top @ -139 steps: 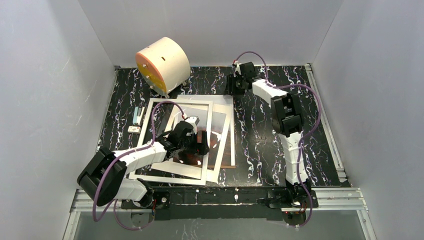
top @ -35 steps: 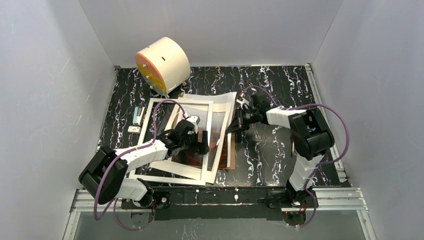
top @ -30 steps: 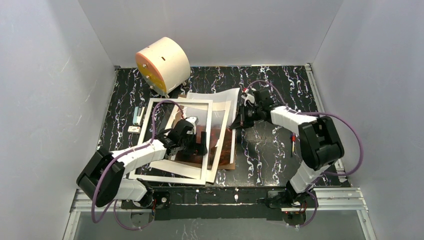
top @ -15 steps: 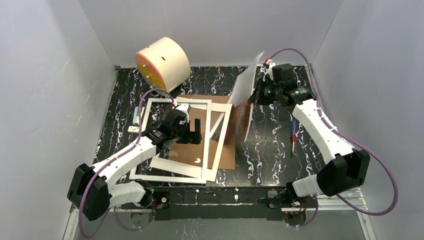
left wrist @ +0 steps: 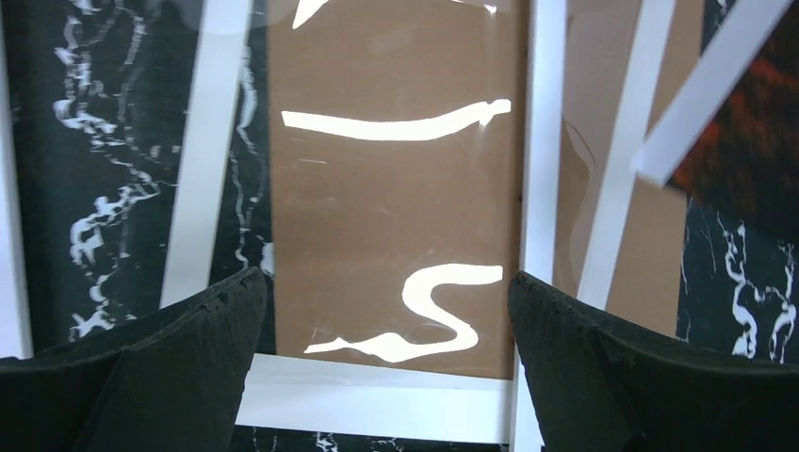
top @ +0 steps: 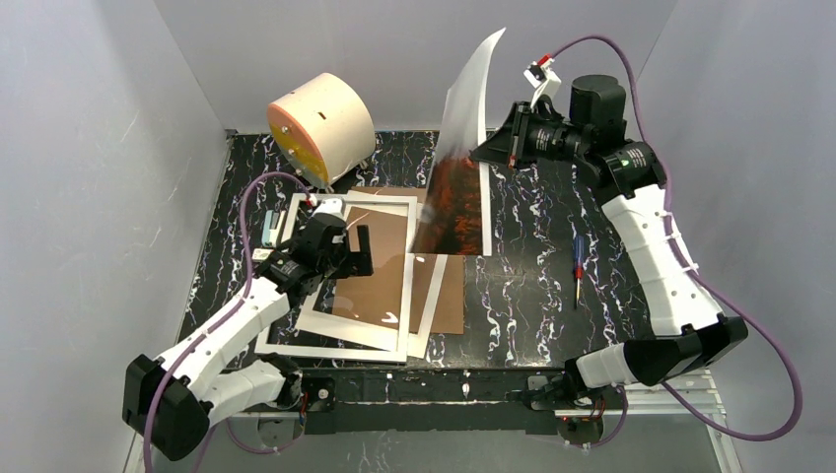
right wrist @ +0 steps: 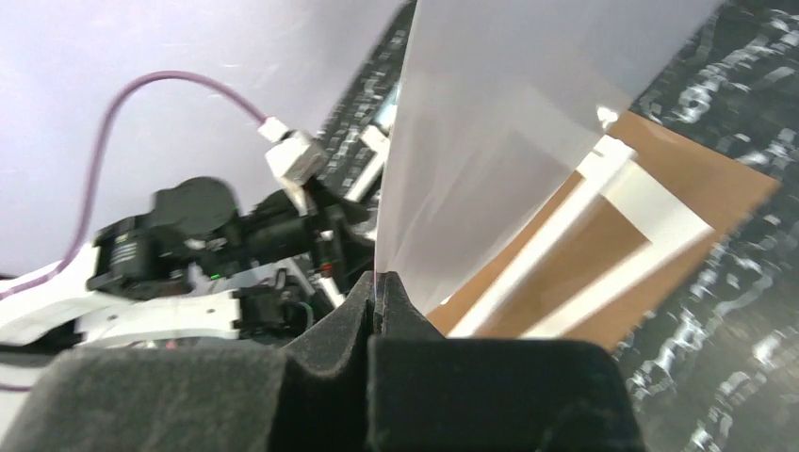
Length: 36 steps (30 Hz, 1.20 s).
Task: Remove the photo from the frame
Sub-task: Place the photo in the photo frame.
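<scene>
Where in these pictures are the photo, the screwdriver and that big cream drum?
the photo (top: 459, 192), overhead view, on its red-orange printed lower part.
the screwdriver (top: 579, 248), overhead view, on its handle.
the cream drum (top: 330, 118), overhead view, on its curved side.

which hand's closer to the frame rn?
Left. The left hand hangs open right above the frame; the right hand sits high past its far right corner, shut on the photo.
</scene>
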{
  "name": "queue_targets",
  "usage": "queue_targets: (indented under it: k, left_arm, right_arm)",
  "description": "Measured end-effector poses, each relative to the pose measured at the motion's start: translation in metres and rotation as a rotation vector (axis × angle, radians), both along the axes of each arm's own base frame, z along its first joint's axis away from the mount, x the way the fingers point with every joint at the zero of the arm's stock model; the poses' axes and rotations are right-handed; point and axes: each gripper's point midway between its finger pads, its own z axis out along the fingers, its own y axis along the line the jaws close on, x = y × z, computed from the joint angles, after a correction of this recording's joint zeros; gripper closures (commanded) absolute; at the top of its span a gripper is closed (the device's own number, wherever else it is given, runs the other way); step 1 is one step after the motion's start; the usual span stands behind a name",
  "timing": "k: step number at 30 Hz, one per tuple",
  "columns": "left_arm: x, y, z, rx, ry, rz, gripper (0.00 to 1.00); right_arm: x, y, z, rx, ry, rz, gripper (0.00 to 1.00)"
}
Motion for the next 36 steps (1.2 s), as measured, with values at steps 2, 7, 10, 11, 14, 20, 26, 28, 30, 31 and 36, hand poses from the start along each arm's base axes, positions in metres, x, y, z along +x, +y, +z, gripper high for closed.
queue_targets:
  k: [2,7,10,11,14,20,26,28,30,31,36]
  left_arm:
    - [0.004,0.011,0.003,0.004,-0.004,0.044,0.02]
    - [0.012,0.042,0.025,-0.005,-0.060,0.177,0.02]
    - [0.010,0.050,0.050,-0.040,-0.144,0.219,0.02]
    - [0.008,0.053,0.060,-0.058,-0.179,0.231,0.02]
    - [0.005,0.055,0.078,-0.090,-0.234,0.233,0.02]
    - [0.004,0.045,0.072,-0.084,-0.200,0.159,0.01]
    - [0.005,0.035,0.060,-0.066,-0.151,0.094,0.02]
    - [0.005,0.035,0.057,-0.058,-0.143,0.086,0.02]
    - [0.006,0.035,0.055,-0.046,-0.136,0.083,0.02]
    - [0.008,0.036,0.053,-0.037,-0.131,0.084,0.02]
    - [0.016,0.037,0.050,0.001,-0.106,0.105,0.02]
  right_arm:
    - [-0.006,0.008,0.015,0.064,-0.010,0.052,0.99]
    - [-0.011,0.016,0.006,0.124,0.022,0.086,0.99]
    - [-0.019,0.017,-0.048,0.129,0.136,0.093,0.99]
    - [-0.022,0.018,-0.069,0.126,0.188,0.094,0.99]
    - [-0.033,0.018,-0.148,0.107,0.382,0.087,0.99]
    - [-0.049,0.005,-0.255,0.058,0.637,0.020,0.96]
    - [-0.037,-0.002,-0.299,-0.008,0.674,-0.041,0.44]
    - [-0.034,-0.009,-0.313,-0.068,0.669,-0.073,0.43]
    - [-0.030,-0.017,-0.320,-0.128,0.660,-0.105,0.36]
    - [-0.026,-0.022,-0.321,-0.165,0.646,-0.130,0.35]
    - [0.002,-0.044,-0.299,-0.287,0.514,-0.252,0.02]
